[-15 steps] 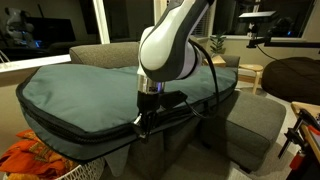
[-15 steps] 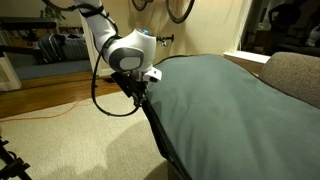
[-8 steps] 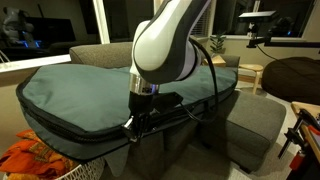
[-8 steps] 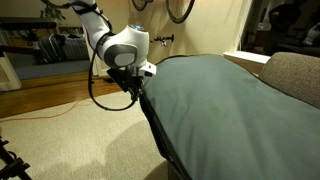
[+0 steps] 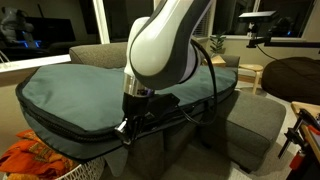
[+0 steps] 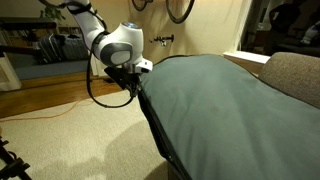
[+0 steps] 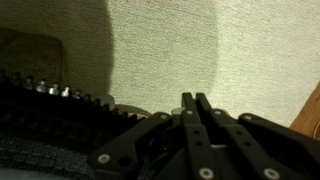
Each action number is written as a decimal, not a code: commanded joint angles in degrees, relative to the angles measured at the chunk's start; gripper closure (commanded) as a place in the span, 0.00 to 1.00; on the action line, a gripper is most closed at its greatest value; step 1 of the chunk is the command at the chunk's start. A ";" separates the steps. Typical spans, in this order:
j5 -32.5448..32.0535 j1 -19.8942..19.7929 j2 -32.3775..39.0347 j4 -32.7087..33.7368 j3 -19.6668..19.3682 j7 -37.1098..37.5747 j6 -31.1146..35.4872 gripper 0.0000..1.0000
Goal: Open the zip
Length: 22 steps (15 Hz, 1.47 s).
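1. In an exterior view: gripper [image 5: 128, 125] low at the bag's [image 5: 80, 85] side edge, on the zip [image 5: 70, 131], probably placed to drag along it.
2. In an exterior view: zip [image 6: 158, 135] runs down the edge below the gripper [image 6: 133, 88].
3. Wrist view: gripper [image 7: 193, 100] pinched fully closed beside the zip teeth [image 7: 50, 92]; pull tab not visible.

Teal-green, plain, no print: bag [image 5: 85, 85], same in both ext. views. Black trim w/ dark line along side edge: zip [image 6: 158, 135]; in wrist view, dull silver-grey teeth on black tape. Glossy white shell w/ black joints: arm [image 5: 165, 45]. Matt black: gripper [image 7: 195, 100], also cable [image 5: 215, 85]. Grey, plain weave: sofa [image 5: 100, 55]. Bright orange w/ darker folds: cloth [image 5: 35, 160]. Pale beige, fine speckle: carpet [image 6: 70, 140]. Warm brown wood: floor [image 6: 35, 100], w/ thin orange cord [image 6: 50, 113].
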 commanded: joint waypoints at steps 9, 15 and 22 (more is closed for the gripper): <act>-5.70 9.43 -4.43 -2.81 -4.83 7.20 0.70 0.95; -7.02 11.97 -3.75 -1.49 -5.93 9.02 -0.54 0.49; -7.37 13.31 -3.51 -1.32 -6.97 9.77 -0.39 0.04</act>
